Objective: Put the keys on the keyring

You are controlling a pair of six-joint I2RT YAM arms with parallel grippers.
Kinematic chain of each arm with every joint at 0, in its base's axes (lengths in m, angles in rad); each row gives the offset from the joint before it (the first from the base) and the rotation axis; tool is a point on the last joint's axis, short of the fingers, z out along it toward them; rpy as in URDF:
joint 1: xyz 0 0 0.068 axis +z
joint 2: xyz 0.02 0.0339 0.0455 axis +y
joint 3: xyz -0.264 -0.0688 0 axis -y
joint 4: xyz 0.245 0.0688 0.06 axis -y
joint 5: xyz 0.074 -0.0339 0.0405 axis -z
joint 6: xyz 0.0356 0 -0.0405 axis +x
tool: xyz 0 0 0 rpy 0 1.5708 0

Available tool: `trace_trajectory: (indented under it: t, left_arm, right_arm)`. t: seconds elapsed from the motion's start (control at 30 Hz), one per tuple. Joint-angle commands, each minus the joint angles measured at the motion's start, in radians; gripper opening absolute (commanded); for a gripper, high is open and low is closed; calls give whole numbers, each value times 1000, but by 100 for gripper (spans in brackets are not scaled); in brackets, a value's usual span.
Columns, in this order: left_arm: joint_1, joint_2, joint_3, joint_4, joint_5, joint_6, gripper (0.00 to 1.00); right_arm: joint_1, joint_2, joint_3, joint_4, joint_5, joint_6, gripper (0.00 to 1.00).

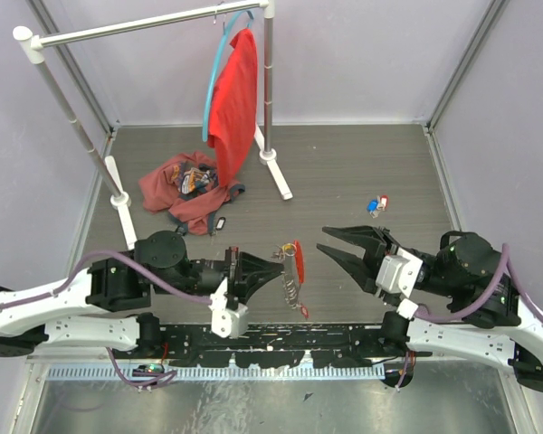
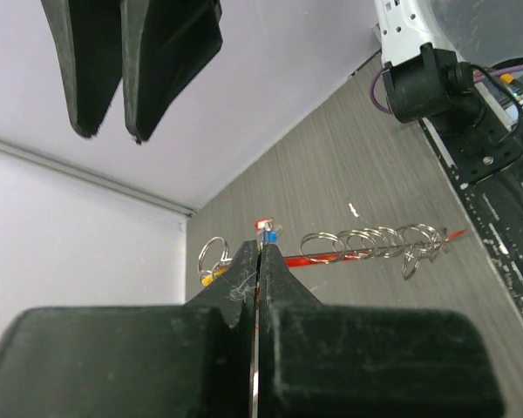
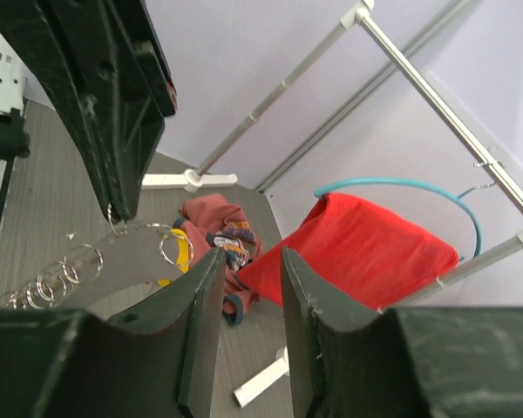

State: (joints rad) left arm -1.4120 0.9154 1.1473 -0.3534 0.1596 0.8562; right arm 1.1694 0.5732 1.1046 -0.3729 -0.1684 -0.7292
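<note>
- Keyring (image 1: 293, 276) with its red strap (image 1: 298, 253) sits between my 2 tools.
- Left tool (image 1: 281, 267): closed, tips at the keyring; I cannot tell whether it is pinched.
- Right tool (image 1: 322, 239): jaws apart, holding nothing.
- Keys (image 1: 377, 206) lie on the table (image 1: 362, 163), farther back, apart from the keyring.

The left fingers (image 1: 258, 270), closed, appear to pinch the keyring (image 1: 293, 280); the keys (image 1: 377, 206) lie well apart.

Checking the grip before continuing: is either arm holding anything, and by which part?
Left jaws pinch the keyring at a ring near its far end; right jaws hold nothing.
</note>
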Motion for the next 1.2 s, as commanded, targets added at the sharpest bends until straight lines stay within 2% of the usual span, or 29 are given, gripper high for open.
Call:
trace_trajectory:
  t: [0.0,0.23,0.63,0.7,0.8,0.93,1.0,1.07,1.17]
  left_arm:
    - [-4,-73,-52,152,75,169,0]
    - [-4,-137,-146,245,147,251,0]
    - [-3,-190,-175,216,228,335,0]
    - [-3,-196,-174,204,217,332,0]
    - [-4,-208,-159,160,190,302,0]
    - [-4,-234,-157,130,139,249,0]
    - [-4,-242,-146,113,103,205,0]
    - [-4,-250,-142,112,67,156,0]
    - [-4,-256,-143,101,17,107,0]
  right_arm:
    - [1,-12,-24,21,94,27,38]
    - [1,-20,-67,26,148,22,39]
    - [1,-19,-123,79,219,48,41]
    - [1,-4,-138,154,310,134,44]
    - [0,44,-134,294,630,374,47]
    - [-3,133,-97,348,865,531,59]
    - [-21,197,-73,348,969,593,61]
    - [-80,248,-38,289,977,704,61]
    - [-323,362,93,37,802,970,61]
